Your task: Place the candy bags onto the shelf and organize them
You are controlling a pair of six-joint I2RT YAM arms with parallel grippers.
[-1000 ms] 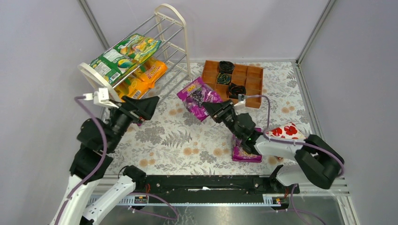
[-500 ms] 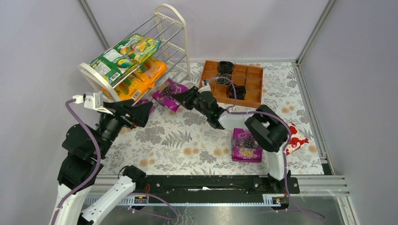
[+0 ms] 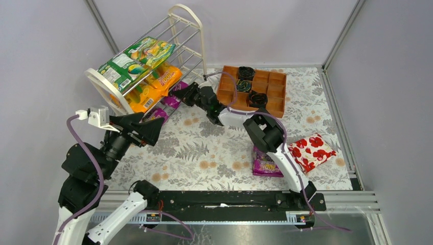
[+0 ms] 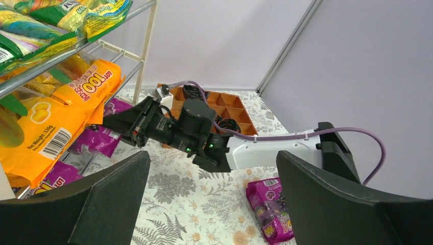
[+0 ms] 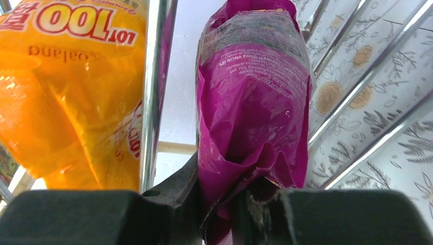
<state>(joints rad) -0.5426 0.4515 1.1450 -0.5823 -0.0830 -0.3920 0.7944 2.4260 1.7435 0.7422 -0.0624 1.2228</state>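
1. Left gripper (image 3: 156, 133): jaws spread wide and empty, hanging above the table near the shelf's near end.
2. Purple bag on the table (image 3: 265, 166): lies flat near the front edge. The right arm crosses over it and hides its upper part. A floral package (image 3: 312, 150) lies just beside it.
3. Right gripper (image 3: 185, 95): clamped on the crumpled lower edge of the held purple bag (image 5: 253, 102), at the shelf's lowest tier under the orange bags. From above, this bag is mostly hidden. It is glossy magenta, and the fine print on its back is too small to read in full.
4. Second purple bag (image 4: 43, 176): on the lowest tier, cut off by the frame edge; "100" is readable.
5. Orange bags (image 4: 61, 112): middle tier, printed "lot 100", with a barcode and a "Net Weight" line.
6. Green bags (image 3: 134, 61): top tier, fruit print, brand illegible.
7. Shelf (image 3: 202, 48): cream frame, silver rods.
8. Wooden tray (image 3: 273, 94): beyond the shelf, holding black coils (image 3: 245, 72).
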